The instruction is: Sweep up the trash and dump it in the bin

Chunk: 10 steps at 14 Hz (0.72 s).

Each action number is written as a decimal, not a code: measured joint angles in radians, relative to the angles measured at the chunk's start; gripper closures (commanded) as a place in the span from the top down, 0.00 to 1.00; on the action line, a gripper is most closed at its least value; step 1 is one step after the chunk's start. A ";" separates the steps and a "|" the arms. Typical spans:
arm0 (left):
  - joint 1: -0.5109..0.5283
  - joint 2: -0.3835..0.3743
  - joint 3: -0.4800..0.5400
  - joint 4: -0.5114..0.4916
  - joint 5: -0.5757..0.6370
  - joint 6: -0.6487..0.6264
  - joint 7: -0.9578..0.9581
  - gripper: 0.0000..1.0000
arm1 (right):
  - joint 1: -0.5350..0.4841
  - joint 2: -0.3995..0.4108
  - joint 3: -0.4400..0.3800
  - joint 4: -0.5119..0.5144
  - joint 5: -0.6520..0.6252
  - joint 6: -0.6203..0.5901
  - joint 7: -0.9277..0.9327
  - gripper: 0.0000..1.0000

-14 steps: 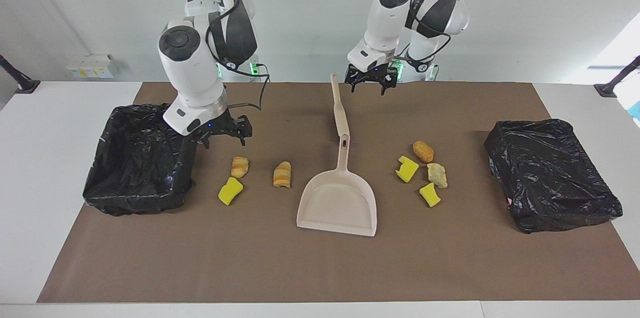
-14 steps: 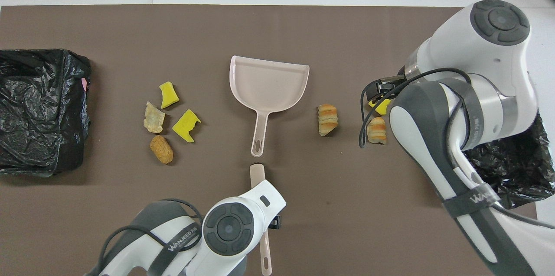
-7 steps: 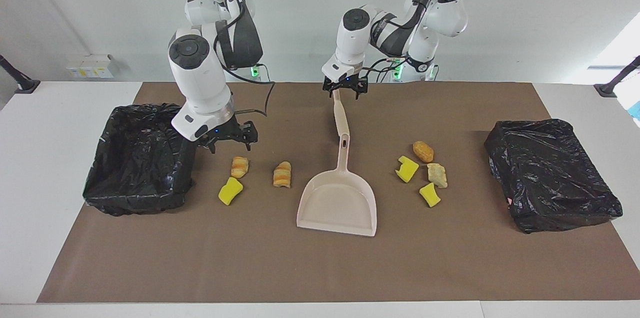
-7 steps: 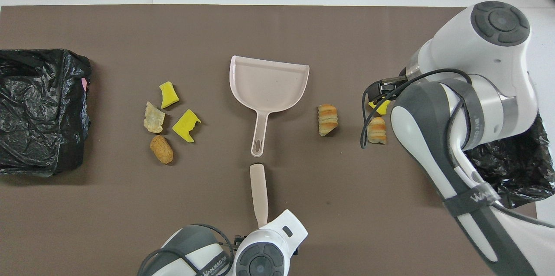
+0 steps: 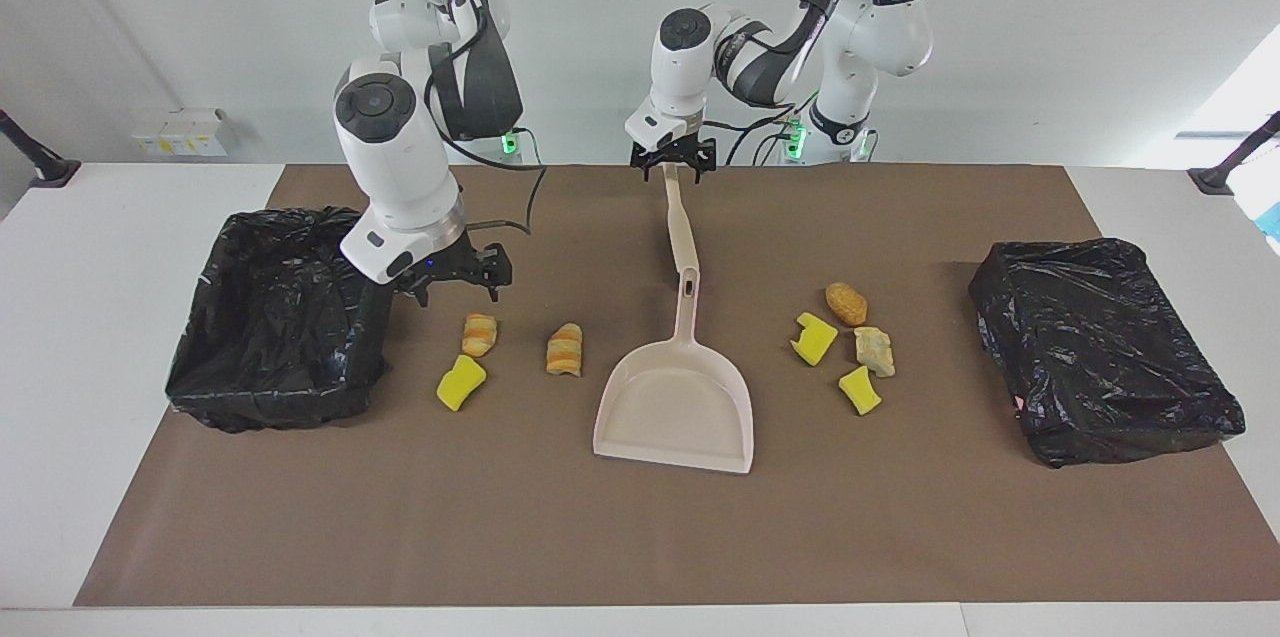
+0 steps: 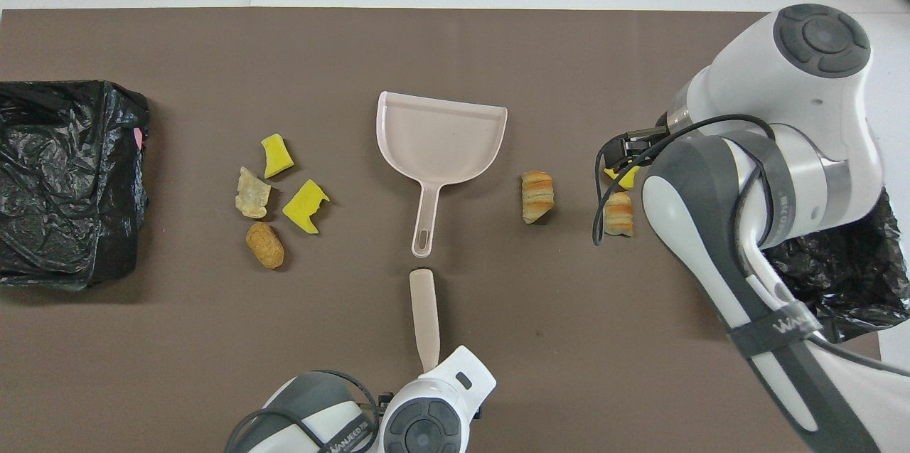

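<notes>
While the pale pink dustpan (image 5: 676, 407) lies flat at the middle of the brown table mat (image 5: 640, 537), its handle points toward the robots and nearly meets the head end of a matching brush that lies in line with it, nearer to the robots. The left gripper (image 5: 673, 160) sits down over the end of that brush handle nearest the robots; its fingers hang open over the handle and do not grip it yet. The right gripper (image 5: 453, 273) hangs well above the mat beside a black-bagged bin (image 5: 275, 317) at the right arm's end of the table, its fingers apart and holding nothing.

The trash lies in two groups on either side of the dustpan. Toward the right arm's end are two orange-and-cream striped bread pieces (image 5: 564, 350) and a yellow sponge chunk (image 5: 461, 383); one bread piece and the sponge lie just by the right gripper. Toward the left arm's end are four scraps close together: two yellow sponge chunks (image 5: 813, 338), a brown lump (image 5: 846, 303) and a beige lump (image 5: 874, 351). A second black-bagged bin (image 5: 1105, 349) stands at the left arm's end of the table, well apart from them.
</notes>
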 measured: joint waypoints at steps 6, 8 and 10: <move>0.007 -0.013 0.018 0.015 0.000 -0.045 0.017 0.00 | 0.000 -0.002 0.000 -0.007 0.000 0.000 0.000 1.00; 0.049 -0.034 0.027 0.048 0.000 -0.130 0.079 0.00 | 0.001 -0.003 0.002 -0.008 0.000 0.000 0.001 1.00; 0.154 -0.085 0.033 0.119 0.000 -0.299 0.195 0.00 | 0.003 -0.004 0.005 -0.009 0.000 0.002 0.011 1.00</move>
